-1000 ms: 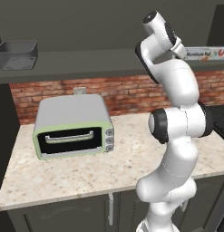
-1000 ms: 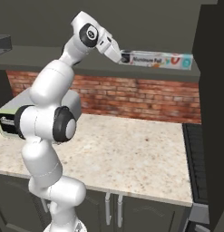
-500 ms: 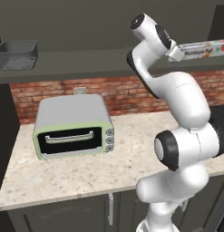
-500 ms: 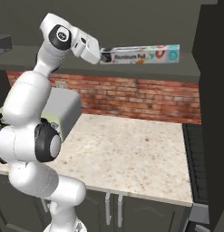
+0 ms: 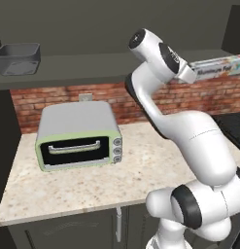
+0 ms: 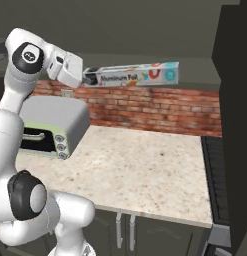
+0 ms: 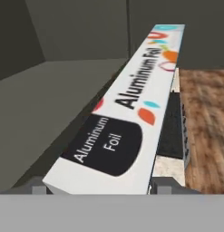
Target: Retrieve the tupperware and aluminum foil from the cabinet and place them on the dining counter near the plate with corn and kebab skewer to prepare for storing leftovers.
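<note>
The arm is reaching up to the cabinet, and its gripper is holding the aluminum foil by one end. In the hand view, the carton is lying between the two finger tips, one on either side of the near end, so the jaws are standing wide yet closed on the box. In the right base view the foil is extending level from the hand towards the right, its light blue end farthest from the gripper, at about the height of the shelf edge; it is already out in front of the shelf. The tupperware is sitting untouched at the far left end of the same shelf, well apart from the hand. Below it, the pale green toaster oven is standing on the small counter backed by brick. The step in hand is judged to be the retrieval of the foil, the first of two items. The next move is calling for lowering the long carton away from the cabinet without swinging its far end into the cabinet side, then carrying it to the dining counter before returning for the tub.
</note>
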